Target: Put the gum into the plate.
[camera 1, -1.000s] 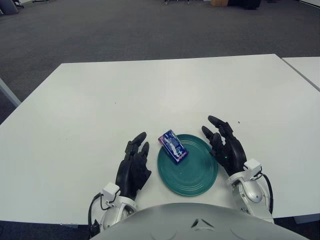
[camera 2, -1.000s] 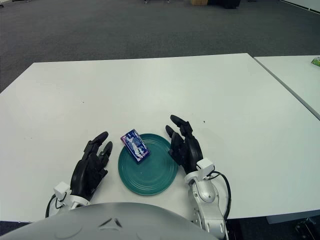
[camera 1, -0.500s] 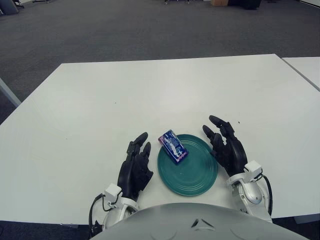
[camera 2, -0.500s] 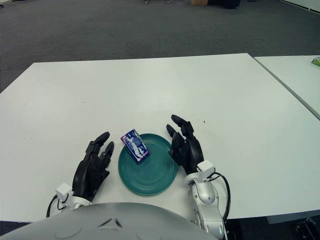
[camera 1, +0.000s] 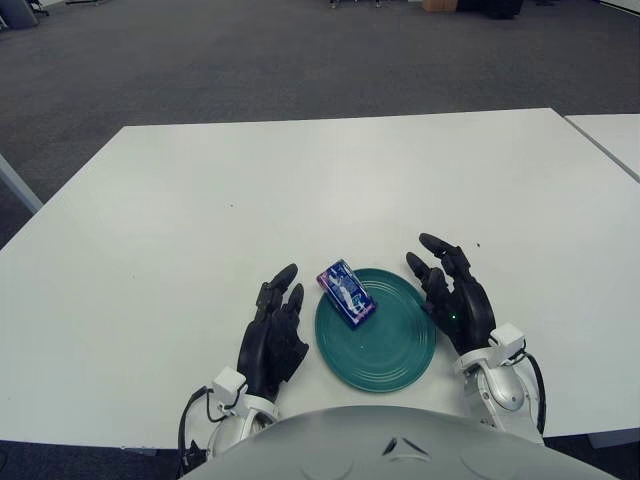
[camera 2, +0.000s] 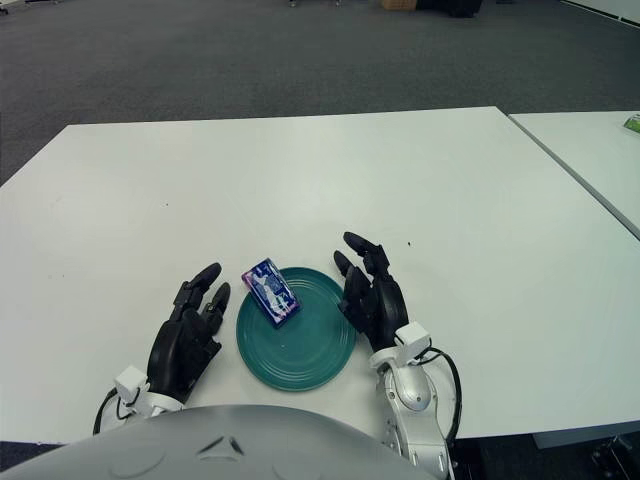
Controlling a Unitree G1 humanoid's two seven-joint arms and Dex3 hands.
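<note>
1. Left eye view, lower centre: gum (camera 1: 346, 293) sits on the plate (camera 1: 385, 358) rim's upper-left edge, so you're basically done.
2. Left hand (camera 1: 270, 335) and right hand (camera 1: 455, 298) flank it on the bench (camera 1: 300, 190), fingers spread, empty.

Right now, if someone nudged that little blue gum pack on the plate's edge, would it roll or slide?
The small blue rectangular gum pack looks flat and boxy, so it would probably slide, not roll. It lies over the far left rim of the round teal plate, so a push might tip it off. It is likely light and fairly stiff.

Bright, even light; soft shadows
</note>
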